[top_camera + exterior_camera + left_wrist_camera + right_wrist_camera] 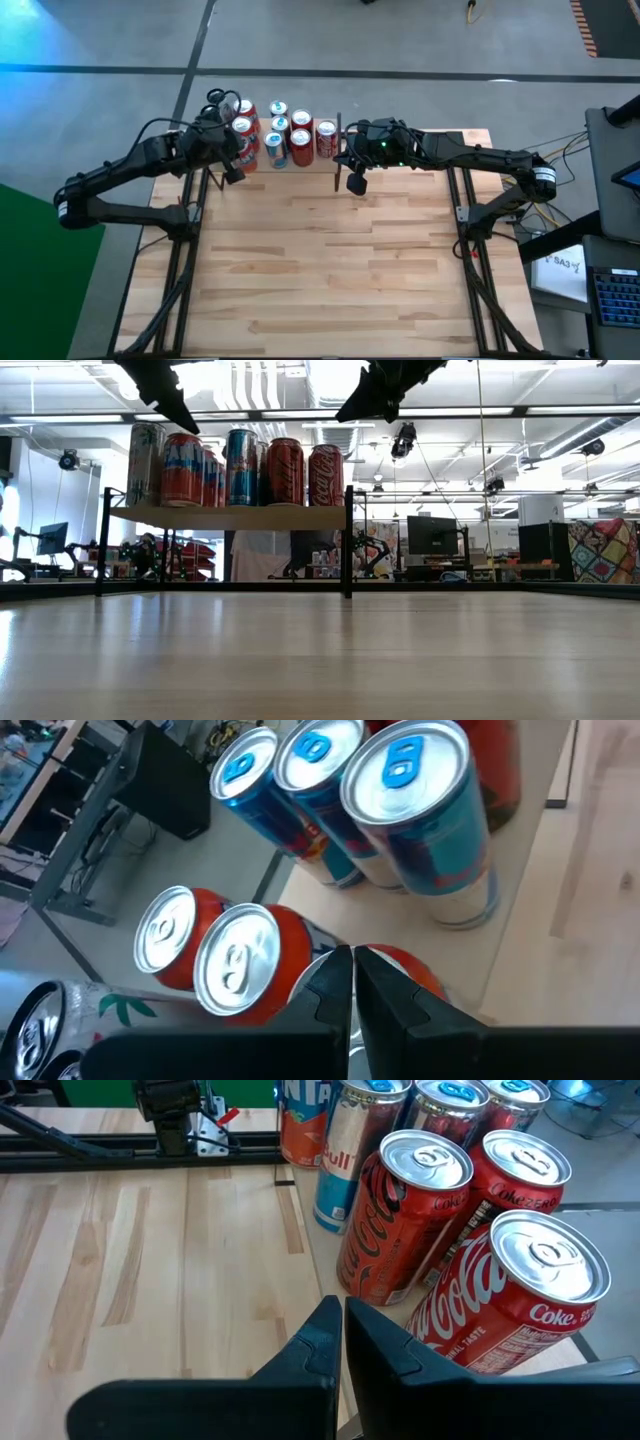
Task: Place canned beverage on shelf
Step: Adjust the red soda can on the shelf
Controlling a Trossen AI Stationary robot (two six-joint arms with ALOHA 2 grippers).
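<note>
The shelf, a light wood board on thin black uprights, stands at the table's far edge. Several cans stand upright on it: red cola cans, blue-and-silver cans and orange-red cans. My left gripper is shut and hangs over the orange-red cans at the shelf's left end, as the high view also shows. My right gripper is shut and empty, above the table just off the shelf's right end, with the cola cans beside it. My left gripper's shut fingertips point down right over the top of an orange-red can at the shelf's left end. I cannot tell whether they touch it.
The wide wooden tabletop lies open on the near side of the shelf. Black arm frames run along its left and right sides. A laptop and papers sit off the table's right side.
</note>
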